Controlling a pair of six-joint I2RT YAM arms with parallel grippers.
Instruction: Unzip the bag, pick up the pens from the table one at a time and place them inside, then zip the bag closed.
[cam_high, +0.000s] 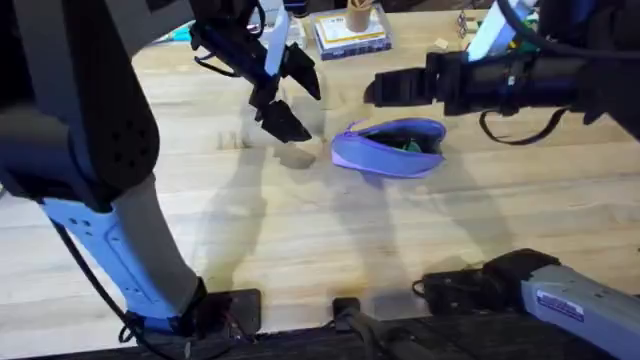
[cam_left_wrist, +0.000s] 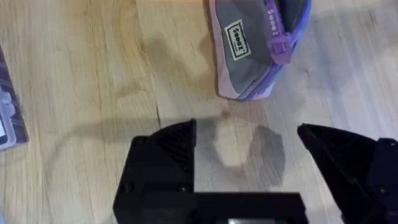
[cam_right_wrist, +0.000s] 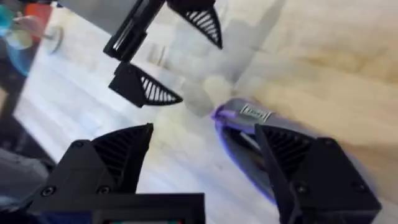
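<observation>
Now your bag (cam_high: 390, 148) lies open on the table (cam_high: 300, 240) with something greenish inside — perhaps a pen, though I cannot tell for sure. Your left gripper (cam_high: 285, 100) hangs wide and empty just beside it, your right gripper (cam_right_wrist: 205, 162) spreads wide above it — zipping remains.

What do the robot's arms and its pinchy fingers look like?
Both arms are mostly black with pale blue-and-white sections and thin black cables looping beside them. The right arm's lower link carries a small white label. The left gripper and right gripper each have two black, wedge-shaped fingers with ribbed triangular sides.
</observation>
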